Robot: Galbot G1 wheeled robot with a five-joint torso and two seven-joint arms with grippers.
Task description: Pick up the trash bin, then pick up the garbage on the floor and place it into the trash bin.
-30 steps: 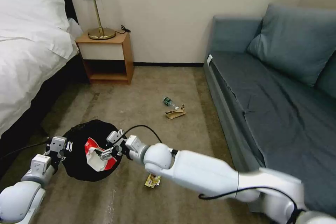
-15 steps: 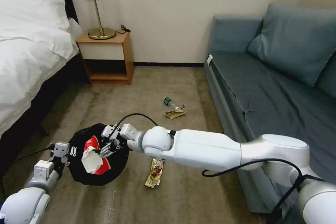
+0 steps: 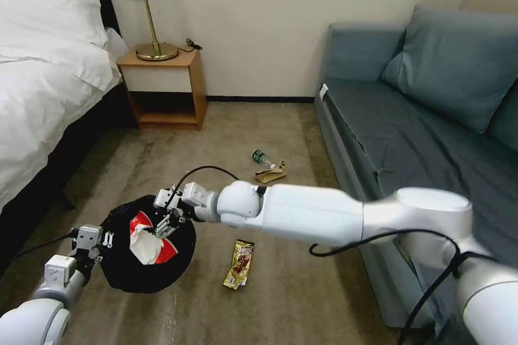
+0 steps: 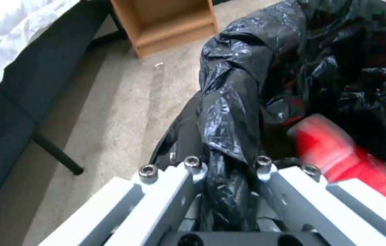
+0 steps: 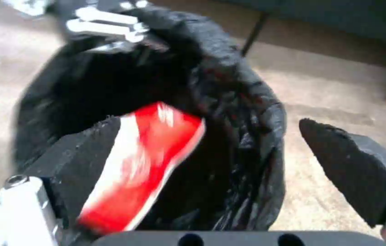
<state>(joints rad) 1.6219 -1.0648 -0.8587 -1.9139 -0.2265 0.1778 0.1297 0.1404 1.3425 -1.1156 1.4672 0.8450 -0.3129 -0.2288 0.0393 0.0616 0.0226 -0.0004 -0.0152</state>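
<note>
On the bedroom carpet [image 3: 178,151], the left gripper [image 3: 96,241] pinches the trash bin [image 3: 148,250]'s rim; above the bin, the right gripper [image 3: 171,216], spread wide, still has the red-and-white wrapper [image 3: 148,240] clinging to a finger.

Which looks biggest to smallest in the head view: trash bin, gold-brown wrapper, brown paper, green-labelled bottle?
As they appear, nearer things look larger:
1. trash bin, held at its rim by the left gripper
2. gold-brown wrapper
3. brown paper
4. green-labelled bottle, farther off and close to the paper in size, so unsure

The right tool [image 3: 168,219] has opened, dropping the red-and-white wrapper [image 3: 150,241] into the trash bin [image 3: 116,275].
</note>
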